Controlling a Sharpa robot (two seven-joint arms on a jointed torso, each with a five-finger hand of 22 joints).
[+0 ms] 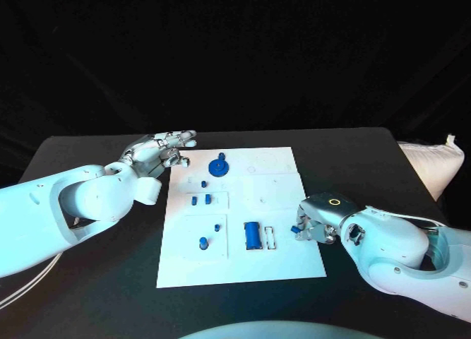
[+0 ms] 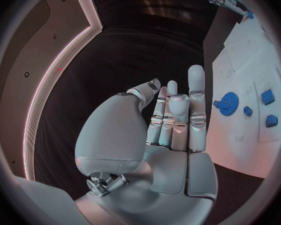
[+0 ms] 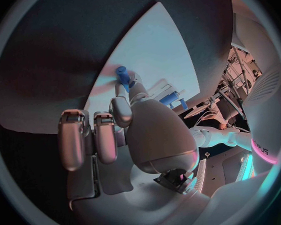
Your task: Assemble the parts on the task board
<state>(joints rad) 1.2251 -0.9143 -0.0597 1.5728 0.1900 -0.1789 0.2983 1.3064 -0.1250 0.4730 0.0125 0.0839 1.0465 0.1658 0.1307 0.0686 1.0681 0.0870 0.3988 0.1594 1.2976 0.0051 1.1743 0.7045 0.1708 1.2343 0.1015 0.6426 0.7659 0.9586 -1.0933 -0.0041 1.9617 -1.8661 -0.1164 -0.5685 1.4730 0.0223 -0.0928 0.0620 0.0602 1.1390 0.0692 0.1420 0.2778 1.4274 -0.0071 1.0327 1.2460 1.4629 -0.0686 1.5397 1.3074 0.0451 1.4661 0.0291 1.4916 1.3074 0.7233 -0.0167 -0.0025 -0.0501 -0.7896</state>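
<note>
Black cloth backs a black table [image 1: 113, 282], and on its middle lies the white task board [image 1: 281, 261], long side running away from the robot. No brand, label or readable writing shows on the board — only faint outlined recesses on the white surface.

On the board's far part sits a blue gear [image 1: 220, 168], round and toothed, also seen in the left wrist view [image 2: 227, 105]. Nearer come small blue blocks [image 1: 200, 200] in a framed area, then two small blue pegs [image 1: 207, 236], and beside them a blue cylinder [image 1: 253, 235] lying lengthwise next to a narrow slot.

At the board's far left corner the left hand [image 1: 166, 152] hovers, just beside the gear but not touching it; its fingers [image 2: 197, 102] stand close together, one of them bent forward, nothing in them (the thumb is bent off to one side).

Over the board's right edge, level with the cylinder, is the right hand [image 1: 315, 224]. It pinches a small blue part [image 3: 122, 75] between thumb and a fingertip — the piece pokes out toward the board [image 1: 295, 229] — while its other fingers [image 3: 72, 142] curl back against the palm.

A white bag [image 1: 433, 166] rests at the table's right edge.
</note>
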